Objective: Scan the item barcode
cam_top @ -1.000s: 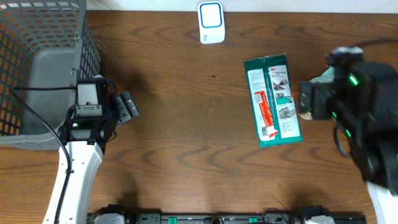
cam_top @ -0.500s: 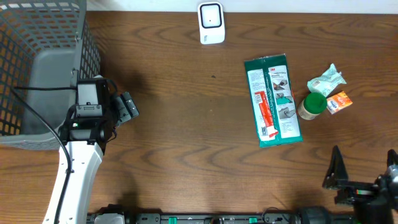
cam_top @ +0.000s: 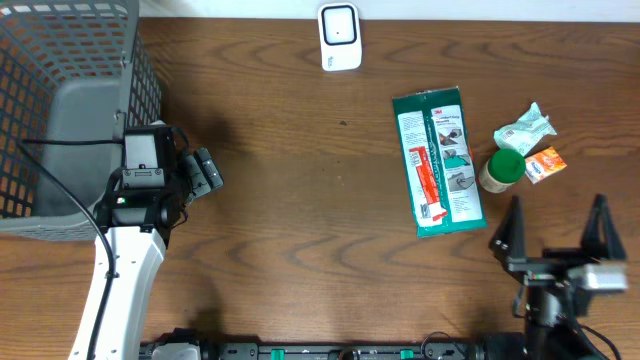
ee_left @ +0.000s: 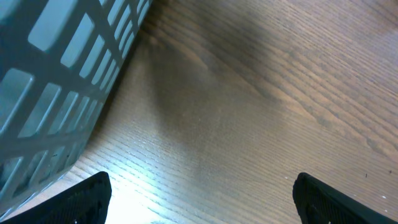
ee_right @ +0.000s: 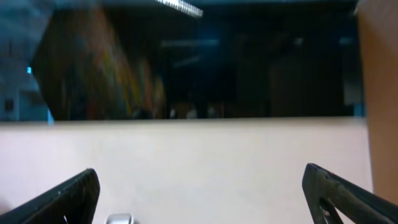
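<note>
A white barcode scanner stands at the table's far edge. A flat green packet lies right of centre. Beside it are a small bottle with a green cap, an orange box and a crumpled pale wrapper. No barcode can be made out. My right gripper is open and empty near the front edge, below those items, its camera facing a pale wall. My left gripper is open over bare wood beside the basket.
A grey mesh basket fills the far left corner, close to the left arm. The brown wooden table runs between the two arms. A black rail lines the front edge.
The right arm left its place over the small items at the right and dropped back to the front edge, then shifted slightly left. The left arm stayed still.
</note>
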`<state>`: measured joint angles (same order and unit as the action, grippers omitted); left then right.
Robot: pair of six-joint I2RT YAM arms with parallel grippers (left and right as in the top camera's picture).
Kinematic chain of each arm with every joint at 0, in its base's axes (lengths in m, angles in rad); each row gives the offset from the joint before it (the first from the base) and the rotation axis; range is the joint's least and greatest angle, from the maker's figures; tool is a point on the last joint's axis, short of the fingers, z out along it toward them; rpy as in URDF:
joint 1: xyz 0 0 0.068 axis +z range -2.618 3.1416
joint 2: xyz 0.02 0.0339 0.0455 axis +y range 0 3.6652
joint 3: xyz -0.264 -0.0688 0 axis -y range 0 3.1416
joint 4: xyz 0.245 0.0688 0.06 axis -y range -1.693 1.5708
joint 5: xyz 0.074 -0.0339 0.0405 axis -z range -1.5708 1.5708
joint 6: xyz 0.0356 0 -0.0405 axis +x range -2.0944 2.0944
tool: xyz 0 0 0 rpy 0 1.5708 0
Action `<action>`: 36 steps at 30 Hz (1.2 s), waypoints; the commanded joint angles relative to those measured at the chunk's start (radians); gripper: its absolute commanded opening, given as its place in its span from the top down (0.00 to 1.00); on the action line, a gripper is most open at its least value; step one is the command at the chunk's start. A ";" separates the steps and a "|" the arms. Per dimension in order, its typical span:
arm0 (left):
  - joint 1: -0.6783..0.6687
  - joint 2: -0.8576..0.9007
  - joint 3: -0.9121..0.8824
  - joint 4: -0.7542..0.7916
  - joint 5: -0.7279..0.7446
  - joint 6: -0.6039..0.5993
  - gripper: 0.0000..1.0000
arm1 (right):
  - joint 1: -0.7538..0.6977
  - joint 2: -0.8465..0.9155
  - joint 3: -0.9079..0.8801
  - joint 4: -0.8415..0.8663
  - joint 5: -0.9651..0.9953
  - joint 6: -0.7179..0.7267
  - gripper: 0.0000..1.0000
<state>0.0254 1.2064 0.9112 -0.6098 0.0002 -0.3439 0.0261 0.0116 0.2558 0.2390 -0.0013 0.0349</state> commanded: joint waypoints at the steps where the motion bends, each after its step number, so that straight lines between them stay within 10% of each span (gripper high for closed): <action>1: 0.006 0.002 -0.006 -0.004 -0.012 -0.013 0.07 | -0.013 -0.006 -0.114 0.043 -0.016 0.025 0.01; 17: 0.006 0.002 -0.006 -0.004 -0.012 -0.013 0.07 | -0.011 -0.004 -0.250 -0.313 -0.031 0.077 0.01; 36: 0.006 0.002 -0.006 -0.005 -0.012 -0.013 0.07 | -0.012 0.003 -0.250 -0.312 -0.030 0.076 0.01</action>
<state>0.0254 1.2064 0.9112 -0.6094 0.0002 -0.3439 0.0265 0.0151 0.0067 -0.0689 -0.0269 0.0994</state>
